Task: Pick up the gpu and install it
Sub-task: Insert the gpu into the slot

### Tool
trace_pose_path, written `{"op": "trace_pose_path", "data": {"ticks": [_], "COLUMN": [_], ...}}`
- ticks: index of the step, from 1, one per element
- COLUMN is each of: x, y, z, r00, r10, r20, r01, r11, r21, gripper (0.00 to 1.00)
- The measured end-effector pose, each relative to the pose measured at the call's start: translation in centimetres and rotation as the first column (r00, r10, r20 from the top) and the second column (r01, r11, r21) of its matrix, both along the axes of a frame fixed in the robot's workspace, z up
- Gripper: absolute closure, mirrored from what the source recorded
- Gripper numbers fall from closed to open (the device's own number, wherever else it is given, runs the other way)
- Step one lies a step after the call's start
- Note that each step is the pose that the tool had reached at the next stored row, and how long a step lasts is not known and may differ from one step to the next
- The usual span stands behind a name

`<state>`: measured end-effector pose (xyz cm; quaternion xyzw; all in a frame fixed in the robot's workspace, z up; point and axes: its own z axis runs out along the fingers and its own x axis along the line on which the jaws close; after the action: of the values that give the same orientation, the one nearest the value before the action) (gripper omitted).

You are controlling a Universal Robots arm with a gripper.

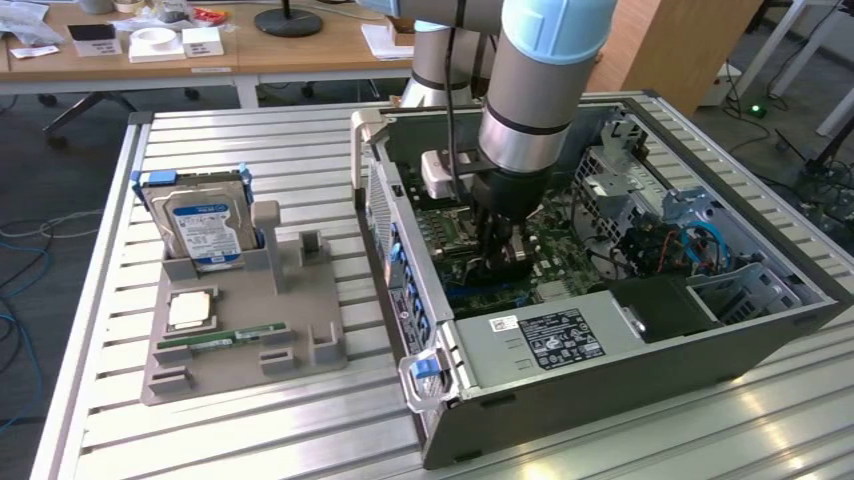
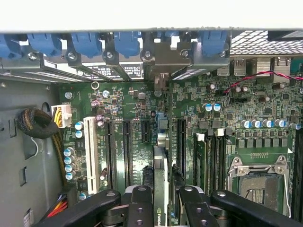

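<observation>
In the wrist view the gpu is seen edge-on as a thin dark card, standing upright over the green motherboard among the long black expansion slots. One end reaches toward the blue-clipped rear slot covers. My gripper is shut on the card, with a black finger on each side. In the exterior view my gripper is lowered deep into the open computer case, above the motherboard. I cannot tell whether the card sits fully in its slot.
A grey parts holder lies at the exterior view's left, carrying a silver hard drive, a green memory stick and a square chip. The bare processor socket and drive cages lie beside my gripper.
</observation>
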<state>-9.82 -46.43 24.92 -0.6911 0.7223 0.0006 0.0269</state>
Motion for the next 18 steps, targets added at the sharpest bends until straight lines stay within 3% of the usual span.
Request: {"op": "trace_pose_path", "data": {"ticks": [18], "x": [-0.01], "y": [-0.02], "z": [-0.13], "r00": [1.0], "r10": [0.0], "r20": [0.0], "r01": [0.0], "r11": [1.0], "r21": [0.0], "gripper": [0.75]}}
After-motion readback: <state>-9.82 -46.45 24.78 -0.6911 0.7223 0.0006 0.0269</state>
